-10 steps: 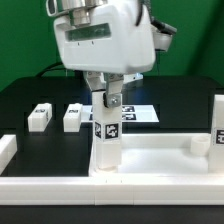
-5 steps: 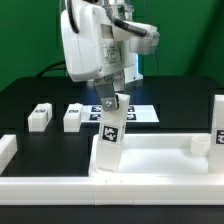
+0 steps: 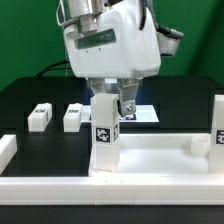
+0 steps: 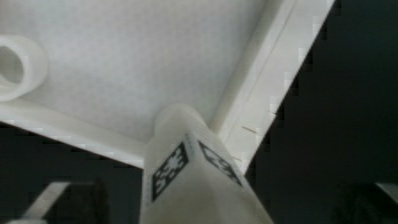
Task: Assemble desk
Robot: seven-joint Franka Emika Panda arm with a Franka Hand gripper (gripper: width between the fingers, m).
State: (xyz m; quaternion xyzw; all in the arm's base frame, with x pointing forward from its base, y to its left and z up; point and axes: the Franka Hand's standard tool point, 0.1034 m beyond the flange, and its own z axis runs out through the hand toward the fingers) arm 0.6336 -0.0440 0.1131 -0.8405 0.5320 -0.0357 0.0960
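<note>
While I stood over the middle of the black worktop (image 3: 30, 95), my gripper (image 3: 114, 104) pointed straight down with a white square leg (image 3: 105, 140) between its fingers (image 3: 127, 105). As far as the exterior view showed, they were opening at the leg's upper end. The leg stood nearly upright, leaning slightly, with a black-and-white tag on the face turned to the camera. Its lower end sat inside one corner of the desk top (image 3: 160, 158), the corner toward the exterior view's left.

The desk top, a large white tray with a raised rim, lay along the worktop edge nearest the exterior camera, just behind a long low white rail (image 3: 110, 187). In the wrist view the leg (image 4: 192, 165) rose as a tagged wedge against the tray's rim, and a round socket (image 4: 11, 65) showed on the tray floor (image 4: 143, 60).

Two loose legs (image 3: 39, 117) lay side by side toward the worktop's edge at the exterior view's left, well apart from the tray. A fourth leg (image 3: 218, 122) stood upright at the opposite edge. The marker board (image 3: 143, 113) lay flat behind my gripper.
</note>
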